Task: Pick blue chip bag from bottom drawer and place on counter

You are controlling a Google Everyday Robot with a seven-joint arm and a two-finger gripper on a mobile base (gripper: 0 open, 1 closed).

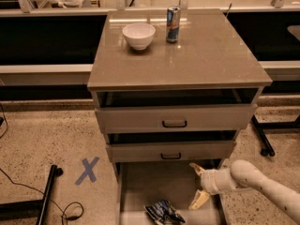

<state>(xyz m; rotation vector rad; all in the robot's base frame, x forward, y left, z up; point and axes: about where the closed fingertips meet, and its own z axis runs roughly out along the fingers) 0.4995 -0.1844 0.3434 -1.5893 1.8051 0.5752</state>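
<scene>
The blue chip bag (163,213) lies crumpled on the floor of the bottom drawer (140,182), near its front, at the lower edge of the camera view. The drawer is pulled out below two upper drawers. My gripper (198,184) comes in from the right on a white arm and hangs over the right side of the drawer, above and to the right of the bag, apart from it. Its two pale fingers (199,199) are spread open and hold nothing. The counter (206,55) is the glossy grey-brown top of the cabinet.
A white bowl (138,35) and a slim blue-silver can (173,18) stand at the back of the counter. The two upper drawers (174,123) stand slightly open. A blue tape X (88,169) marks the floor at left, beside a black stand foot (47,196) and cable.
</scene>
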